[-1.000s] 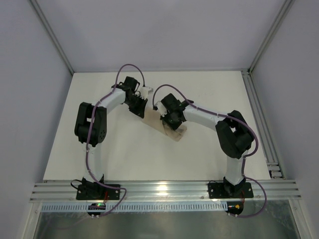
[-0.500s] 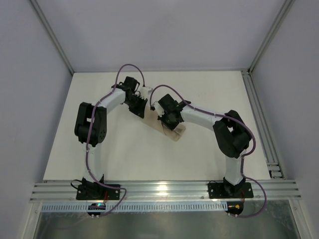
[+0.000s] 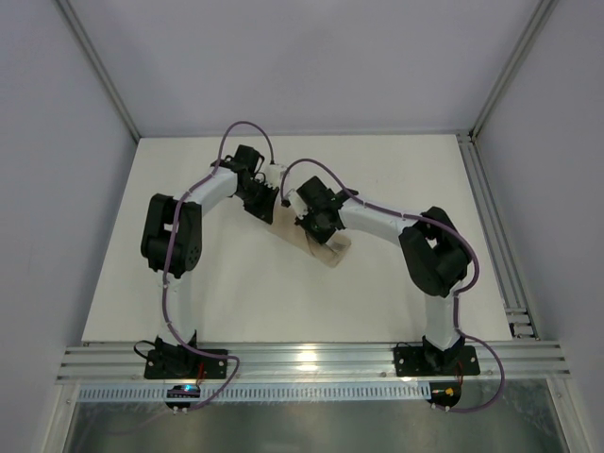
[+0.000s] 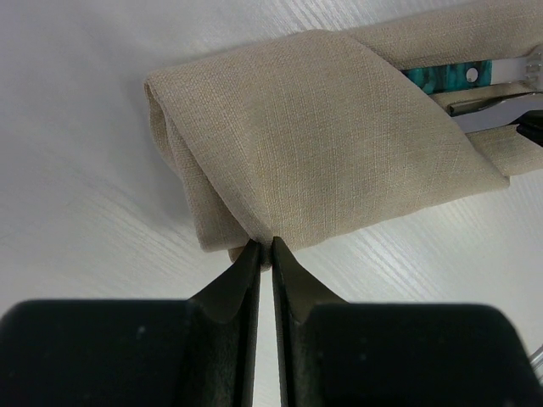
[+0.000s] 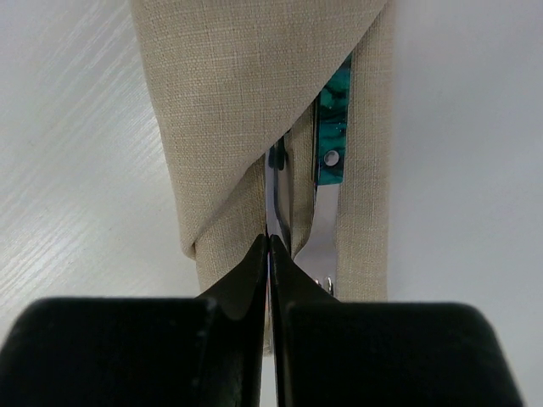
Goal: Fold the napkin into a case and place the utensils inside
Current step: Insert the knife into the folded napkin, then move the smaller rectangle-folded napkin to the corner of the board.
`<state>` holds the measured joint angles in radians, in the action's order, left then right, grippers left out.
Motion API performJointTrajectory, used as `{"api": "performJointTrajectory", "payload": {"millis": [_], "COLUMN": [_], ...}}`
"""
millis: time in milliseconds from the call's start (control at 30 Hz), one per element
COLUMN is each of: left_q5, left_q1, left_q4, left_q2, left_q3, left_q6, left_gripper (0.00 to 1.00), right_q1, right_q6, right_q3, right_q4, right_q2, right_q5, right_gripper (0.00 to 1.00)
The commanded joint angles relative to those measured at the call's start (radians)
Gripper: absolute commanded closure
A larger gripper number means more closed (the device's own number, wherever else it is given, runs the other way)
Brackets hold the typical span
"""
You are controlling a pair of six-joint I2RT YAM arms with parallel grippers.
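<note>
**A:** Location of the case (image 3: 332, 253)?

**B:** Lay folded on the white desk (image 3: 396, 170), mid-field, slanted in the top view. Ran from its upper-left end by the left hand (image 3: 270, 206) down past the right hand (image 3: 317, 229).

**A:** State of the left hand?

**B:** Closed. Pinched the lower folded edge of the cloth in the left wrist view, fingertips (image 4: 251, 254) nearly together with a sliver of fabric between. Had the rest of the pouch spread just beyond the tips, closed end off to the left.

**A:** And the right hand?

**B:** Closed too. Tips beside a thin silver strip of the utensils (image 5: 334, 127), right where it ran out from under the diagonal flap. Sat at the pouch's open end, with the cloth stretching straight away from the tips.

**A:** Position of the utensils?

**B:** Tucked inside the case, with the teal handles visible in the slot between flap and side fold. Poked metal ends out of the opening, touching the right fingertips. Also visible at the right edge of the left wrist view, well apart from the left hand.
</note>
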<state>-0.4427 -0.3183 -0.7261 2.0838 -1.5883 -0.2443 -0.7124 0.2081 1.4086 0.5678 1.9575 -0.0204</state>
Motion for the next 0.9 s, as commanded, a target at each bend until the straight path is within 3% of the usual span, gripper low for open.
{"api": "performJointTrajectory", "payload": {"millis": [0,100,233,467,600,867], "left_q5": [-0.022,-0.021,-0.010,0.009,0.015,0.004], "left_q1": [0.005,0.005,0.005,0.012,0.019,0.028], "left_q4": [-0.012,-0.013,-0.025,-0.047,-0.062,-0.067], "left_q2": [-0.013,-0.014,-0.025,-0.056,-0.067,-0.108], "left_q3": [-0.035,-0.036,-0.039,-0.056,-0.065,-0.055], "left_q6": [-0.009,-0.010,-0.018,-0.026,-0.024,-0.016], "left_gripper": [0.90,0.90,0.85,0.78,0.77,0.73], "right_q1": [-0.015,-0.015,-0.015,-0.018,-0.007,0.190], "right_q6": [-0.003,-0.006,-0.015,-0.029,-0.058,-0.354], "right_q3": [0.052,0.046,0.029,0.032,-0.009,-0.267], "right_q4": [-0.045,-0.043,-0.029,-0.028,-0.055,-0.170], "right_q2": [0.017,0.026,0.014,-0.097,-0.205,-0.429], "right_q5": [-0.015,-0.018,-0.013,-0.042,-0.035,-0.113], "right_gripper": [0.96,0.96,0.85,0.68,0.66,0.60]}}
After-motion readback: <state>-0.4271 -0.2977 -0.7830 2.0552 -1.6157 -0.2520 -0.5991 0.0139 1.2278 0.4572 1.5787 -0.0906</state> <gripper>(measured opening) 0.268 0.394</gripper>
